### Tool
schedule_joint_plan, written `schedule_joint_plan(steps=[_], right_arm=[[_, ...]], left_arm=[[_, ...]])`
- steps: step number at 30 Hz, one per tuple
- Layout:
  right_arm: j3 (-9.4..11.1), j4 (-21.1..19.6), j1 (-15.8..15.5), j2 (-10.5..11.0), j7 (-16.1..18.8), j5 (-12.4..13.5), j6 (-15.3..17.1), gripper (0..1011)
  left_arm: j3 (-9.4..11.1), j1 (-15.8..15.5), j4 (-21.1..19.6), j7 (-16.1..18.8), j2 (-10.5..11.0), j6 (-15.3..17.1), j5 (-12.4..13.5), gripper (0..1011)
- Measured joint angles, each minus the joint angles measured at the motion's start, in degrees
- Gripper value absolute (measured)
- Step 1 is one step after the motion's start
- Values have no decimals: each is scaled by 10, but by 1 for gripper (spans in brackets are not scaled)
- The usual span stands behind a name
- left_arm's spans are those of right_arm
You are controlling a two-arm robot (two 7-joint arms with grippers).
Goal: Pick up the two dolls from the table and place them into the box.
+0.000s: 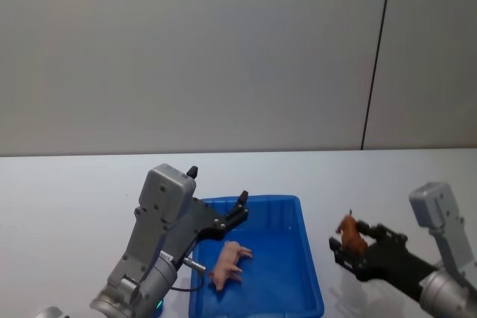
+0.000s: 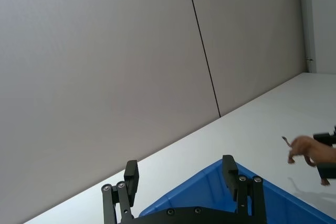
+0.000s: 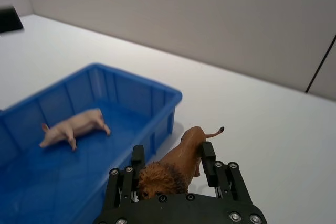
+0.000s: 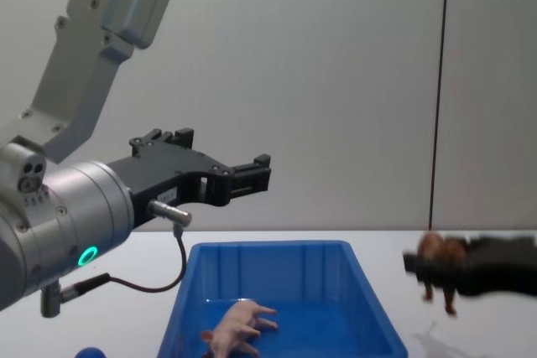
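Your right end effector [image 3: 172, 157] clamps the lion doll [image 3: 173, 170], lifted off the counter [image 1: 387, 184] just right of the box [image 1: 276, 199], where the pig doll [image 1: 227, 262] already lies, your left end effector [image 2: 179, 169] wide open over it: one placement remains.

The bench [image 1: 59, 191] is a plain white flat top. On it stands a bright blue box [image 1: 272, 199] with sloped walls and a thick rim, on the near side and about midway across. A small blue round object [image 4: 88, 351] (cut off at the chest view's lower edge) lies to the box's left
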Motion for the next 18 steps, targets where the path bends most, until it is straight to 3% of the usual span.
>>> schedule_joint_plan(steps=[10, 18], right_arm=[[-2, -18, 37, -18, 30, 5, -11, 639], [-13, 4, 73, -45, 59, 13, 8, 659]], left_arm=[[0, 0, 0, 0, 0, 0, 0, 1001], [0, 0, 0, 0, 0, 0, 0, 1001]])
